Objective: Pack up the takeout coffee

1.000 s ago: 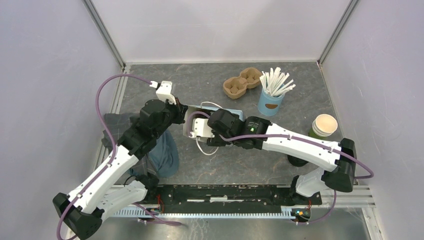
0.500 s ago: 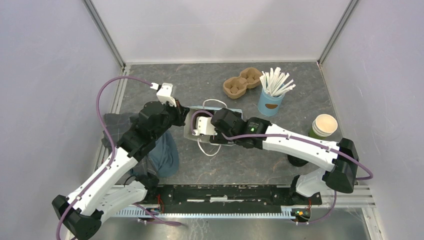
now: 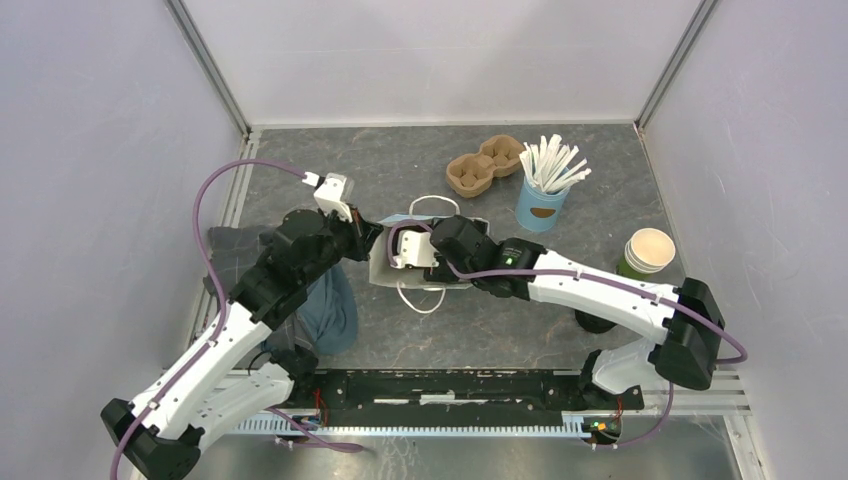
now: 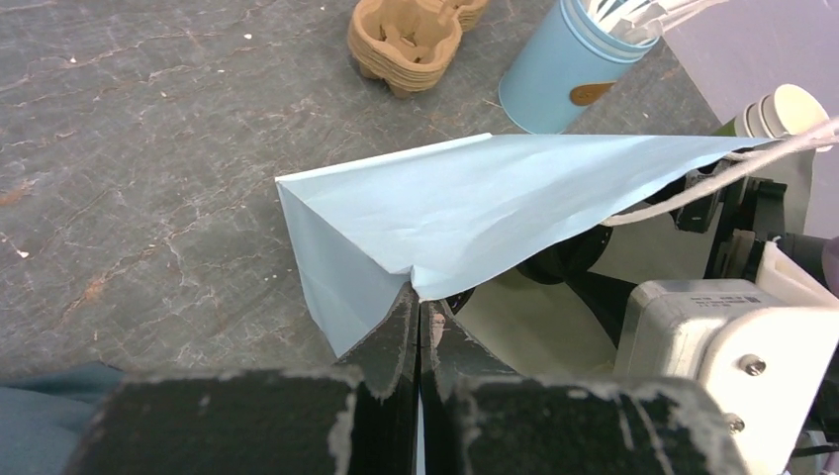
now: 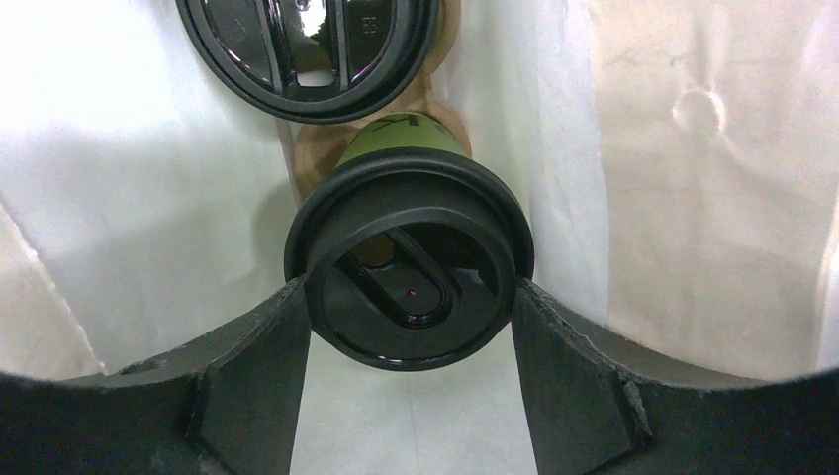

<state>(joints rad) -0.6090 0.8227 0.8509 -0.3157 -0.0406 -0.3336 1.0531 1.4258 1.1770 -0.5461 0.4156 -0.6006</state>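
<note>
Because the left tool (image 4: 418,315) is pinched fully shut on the left rim of the light-blue paper bag (image 4: 465,203), the bag's mouth is pulled taut and open. That looks meant to keep the thin paper from folding in and to give the other arm a free way down. The bag appears to stand mouth-up near the middle of the grey tabletop (image 3: 330,170), with its white cord handles (image 3: 432,203) hanging loose over the far and near sides.

Reaching in through that mouth, the right tool (image 5: 411,297) has its fingers set wide, one pressed against each side of the black lid of the takeout coffee (image 5: 411,262). Gripping at the rim probably keeps the cup upright on the way in. The coffee is therefore inside the bag, with white lining all round it.

Beside it sits a second black lid (image 5: 307,45), and brown cardboard (image 5: 315,153) shows between the two, perhaps a carrier. Whether the coffee already rests on anything I cannot tell.

Outside the bag, far and to the right, stand a cardboard cup carrier (image 3: 485,165) and a light-blue cup of white sticks (image 3: 543,205). A lidless green cup (image 3: 648,252) stands near the right wall.
</note>
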